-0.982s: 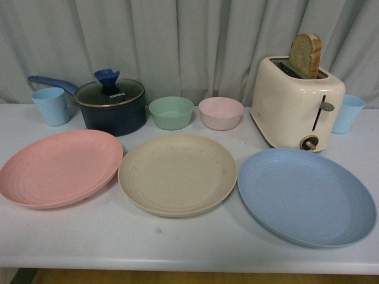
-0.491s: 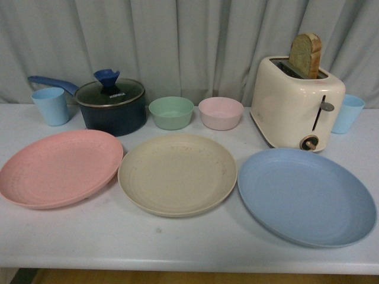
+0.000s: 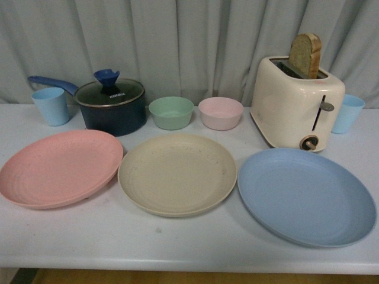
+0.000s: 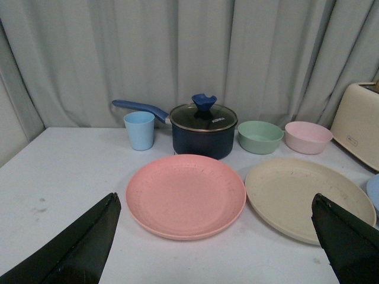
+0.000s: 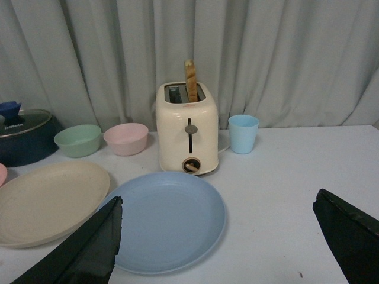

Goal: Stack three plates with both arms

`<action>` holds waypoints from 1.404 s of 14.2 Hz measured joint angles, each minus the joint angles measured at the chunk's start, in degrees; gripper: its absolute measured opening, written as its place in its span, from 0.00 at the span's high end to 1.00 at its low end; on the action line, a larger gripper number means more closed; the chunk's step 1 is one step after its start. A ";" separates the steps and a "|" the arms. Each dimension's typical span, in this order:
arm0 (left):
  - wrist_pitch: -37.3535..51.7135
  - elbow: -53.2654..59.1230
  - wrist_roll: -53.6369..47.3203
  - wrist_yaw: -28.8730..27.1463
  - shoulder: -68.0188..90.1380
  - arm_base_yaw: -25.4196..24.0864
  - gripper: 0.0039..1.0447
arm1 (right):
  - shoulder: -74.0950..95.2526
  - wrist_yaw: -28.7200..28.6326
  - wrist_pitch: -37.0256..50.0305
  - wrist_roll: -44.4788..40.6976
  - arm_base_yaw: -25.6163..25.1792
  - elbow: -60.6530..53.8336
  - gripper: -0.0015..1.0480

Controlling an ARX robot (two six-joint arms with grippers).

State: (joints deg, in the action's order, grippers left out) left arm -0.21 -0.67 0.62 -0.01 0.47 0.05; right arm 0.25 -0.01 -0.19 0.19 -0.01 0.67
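Three plates lie side by side on the white table: a pink plate at the left, a beige plate in the middle and a light blue plate at the right. No arm shows in the front view. My left gripper hangs open, back from the pink plate and the beige plate, holding nothing. My right gripper is open too, with the light blue plate just beyond its near finger and the beige plate further off.
Behind the plates stand a dark blue pot with a glass lid, a green bowl, a pink bowl, a cream toaster with bread and two blue cups. A curtain hangs behind.
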 joint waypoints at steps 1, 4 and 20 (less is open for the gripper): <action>0.02 0.00 0.00 0.00 0.00 0.00 0.06 | 0.00 0.00 0.00 0.00 0.00 0.00 0.06; 0.00 0.00 0.00 0.00 0.00 0.00 0.06 | 0.00 0.00 0.00 0.00 0.00 0.00 0.06; 0.00 0.00 0.02 0.00 0.00 0.00 0.06 | 0.00 0.00 0.00 0.00 0.00 0.00 0.06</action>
State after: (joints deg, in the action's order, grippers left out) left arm -0.21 -0.67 0.64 -0.01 0.47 0.05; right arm 0.25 -0.01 -0.19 0.19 -0.01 0.67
